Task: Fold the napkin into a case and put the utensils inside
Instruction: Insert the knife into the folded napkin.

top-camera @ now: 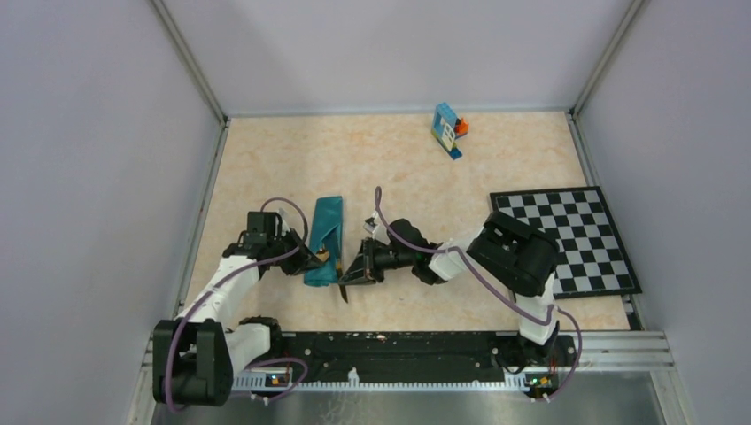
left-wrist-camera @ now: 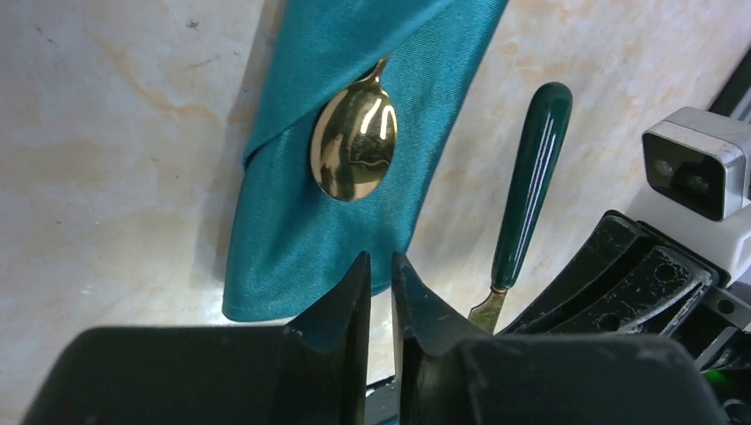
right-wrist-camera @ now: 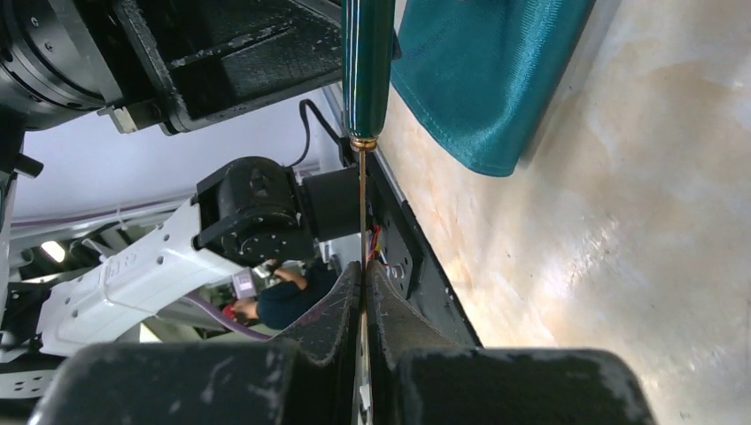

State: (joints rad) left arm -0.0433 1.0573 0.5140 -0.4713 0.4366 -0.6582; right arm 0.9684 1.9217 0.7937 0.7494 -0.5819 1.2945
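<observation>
Visibly, right end effector (right-wrist-camera: pixel 363 276) pinches green-handled utensil (right-wrist-camera: pixel 367 62) beside the case (right-wrist-camera: pixel 487 80).

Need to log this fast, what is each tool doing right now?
Left tool: barely open, holding nothing.
Right tool: closed on the green-handled utensil, gripping its gold stem.

One teal case (top-camera: pixel 323 239), two utensils (top-camera: pixel 343 290) (spoon (left-wrist-camera: pixel 352 146), green-handled piece (left-wrist-camera: pixel 531 177)), one checkerboard mat (top-camera: pixel 567 239), one block toy (top-camera: pixel 449 128).
</observation>
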